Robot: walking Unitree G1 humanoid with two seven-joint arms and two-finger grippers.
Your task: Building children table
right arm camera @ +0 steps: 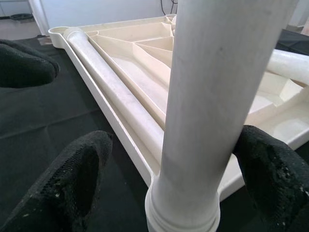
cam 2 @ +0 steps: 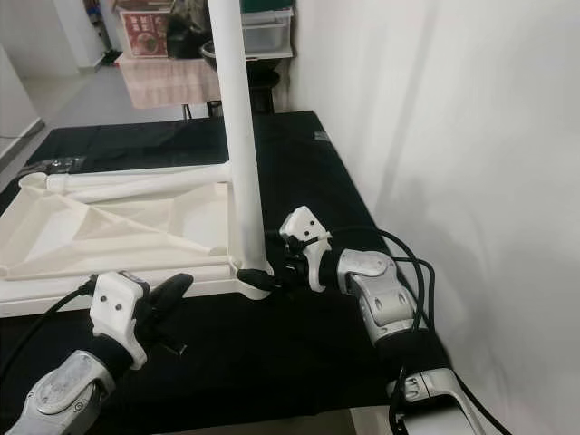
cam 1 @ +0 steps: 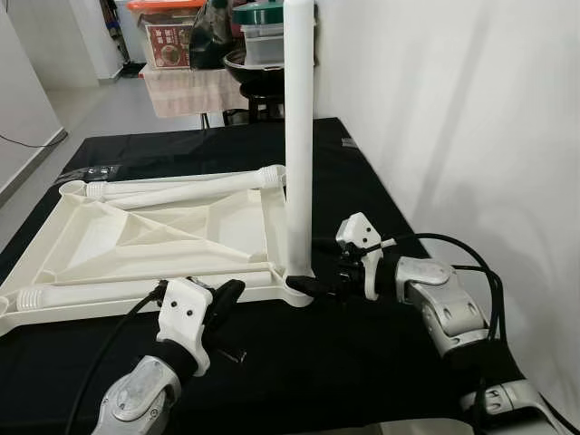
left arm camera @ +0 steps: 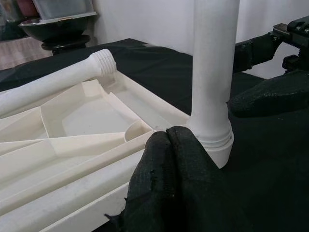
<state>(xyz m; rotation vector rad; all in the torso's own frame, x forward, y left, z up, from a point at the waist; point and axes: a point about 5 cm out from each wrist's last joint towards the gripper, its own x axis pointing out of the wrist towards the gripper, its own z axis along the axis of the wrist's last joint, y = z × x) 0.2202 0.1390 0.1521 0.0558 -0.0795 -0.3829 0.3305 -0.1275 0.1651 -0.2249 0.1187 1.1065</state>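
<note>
Fingers [right arm camera: 72,183] of right gripper [cam 1: 313,283] straddling upright leg [cam 1: 299,136], no legible writing

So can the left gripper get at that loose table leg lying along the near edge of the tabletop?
Probably yes. The left gripper hovers at the near rim of the upturned tabletop, and the loose leg lies right beside it with only the raised rim between them.

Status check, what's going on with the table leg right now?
Right gripper straddling upright leg at corner socket. Left gripper at tabletop edge, shut. Three legs loose on it.
</note>
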